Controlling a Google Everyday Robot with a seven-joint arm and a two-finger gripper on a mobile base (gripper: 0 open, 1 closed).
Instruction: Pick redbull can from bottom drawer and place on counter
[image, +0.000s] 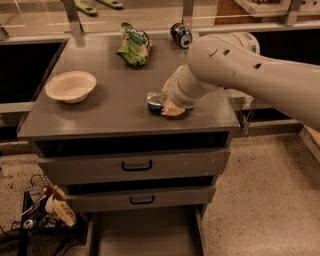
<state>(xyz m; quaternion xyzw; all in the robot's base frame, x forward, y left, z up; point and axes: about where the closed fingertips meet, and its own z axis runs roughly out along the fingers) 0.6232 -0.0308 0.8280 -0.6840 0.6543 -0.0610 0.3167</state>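
Placing: gripper at the redbull can on the counter; we cannot tell its grip; next, lift.

Arm hides jaws beside redbull can on counter

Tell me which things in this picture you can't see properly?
All in the camera view:
- gripper: down on the counter by the can, mostly covered by the arm.
- can: only its left end shows; the gripper hides the rest.
- bottom drawer: open, its front cut off by the bottom edge.
- arm: runs off the right edge.
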